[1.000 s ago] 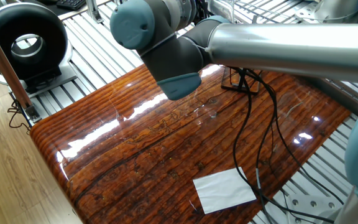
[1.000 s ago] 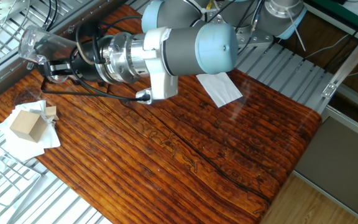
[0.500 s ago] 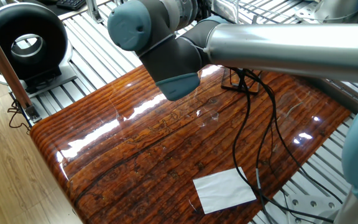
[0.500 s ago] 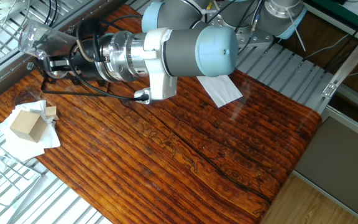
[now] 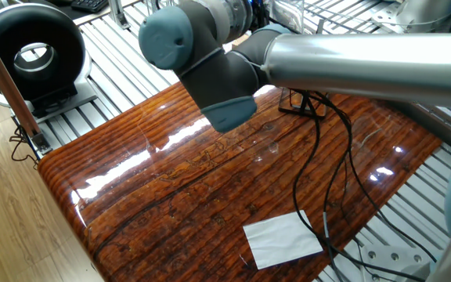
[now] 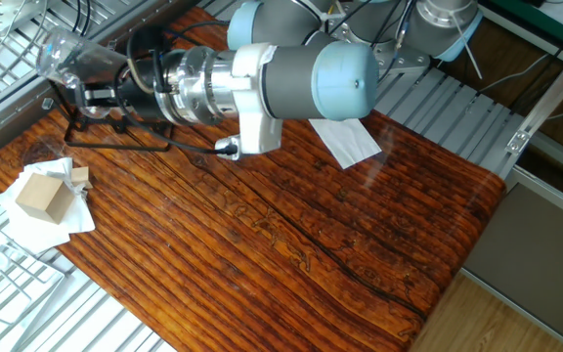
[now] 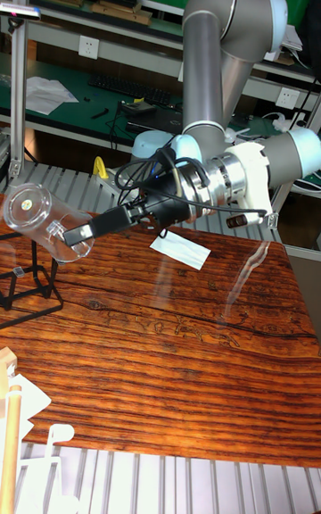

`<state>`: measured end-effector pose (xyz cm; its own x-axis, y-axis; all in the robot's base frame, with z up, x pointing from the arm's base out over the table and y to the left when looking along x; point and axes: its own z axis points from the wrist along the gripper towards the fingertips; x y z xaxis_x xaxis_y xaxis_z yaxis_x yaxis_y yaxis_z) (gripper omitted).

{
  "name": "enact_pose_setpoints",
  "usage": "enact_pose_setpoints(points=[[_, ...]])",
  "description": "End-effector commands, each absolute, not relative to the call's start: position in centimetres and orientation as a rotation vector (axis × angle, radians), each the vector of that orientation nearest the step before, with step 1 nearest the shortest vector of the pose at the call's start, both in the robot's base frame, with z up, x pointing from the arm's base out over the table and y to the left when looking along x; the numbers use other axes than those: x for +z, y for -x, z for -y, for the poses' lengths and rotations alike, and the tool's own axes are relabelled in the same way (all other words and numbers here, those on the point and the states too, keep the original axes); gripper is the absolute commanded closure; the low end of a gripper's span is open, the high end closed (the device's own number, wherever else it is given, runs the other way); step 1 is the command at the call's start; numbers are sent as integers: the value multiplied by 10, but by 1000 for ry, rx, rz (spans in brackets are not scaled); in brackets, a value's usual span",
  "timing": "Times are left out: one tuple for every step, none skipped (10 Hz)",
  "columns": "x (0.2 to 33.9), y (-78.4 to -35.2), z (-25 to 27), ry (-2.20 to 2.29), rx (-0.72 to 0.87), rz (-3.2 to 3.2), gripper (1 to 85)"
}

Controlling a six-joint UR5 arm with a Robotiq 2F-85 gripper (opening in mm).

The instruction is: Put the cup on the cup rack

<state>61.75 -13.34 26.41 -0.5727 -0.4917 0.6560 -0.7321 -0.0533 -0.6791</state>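
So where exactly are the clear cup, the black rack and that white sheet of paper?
cup (image 7: 40, 221), tall fixed view, on its clear side wall.
cup rack (image 7: 32, 286), tall fixed view, on an upright black rod.
white sheet of paper (image 5: 283, 240), one fixed view, on the sheet's middle.

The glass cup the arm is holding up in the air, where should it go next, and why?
Probably a short move further toward the cup rack, then down onto an upright rod. The gripper holds the cup on its side, lifted above the table. In the tall fixed view the cup sits just above the rack's rods but is not yet on one.
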Motion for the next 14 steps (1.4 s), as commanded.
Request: enact_pose_setpoints(points=[[260, -601, 141, -1303, 1677, 2029, 847], [257, -595, 145, -1298, 1686, 2037, 847], [255, -590, 146, -1283, 1712, 2038, 847], [254, -586, 148, -1257, 1748, 2038, 847], [252, -581, 149, -1228, 1781, 2042, 847], [252, -576, 149, -1197, 1814, 2038, 847], [249, -572, 147, -1180, 1823, 2048, 847], [249, -569, 144, -1167, 1827, 2052, 847], [253, -569, 139, -1161, 1834, 2046, 847], [254, -569, 137, -1160, 1835, 2047, 847], [254, -570, 134, -1157, 1836, 2057, 847], [253, -572, 133, -1149, 1843, 2071, 847], [252, -575, 131, -1151, 1853, 2086, 847], [249, -581, 130, -1165, 1862, 2103, 847]])
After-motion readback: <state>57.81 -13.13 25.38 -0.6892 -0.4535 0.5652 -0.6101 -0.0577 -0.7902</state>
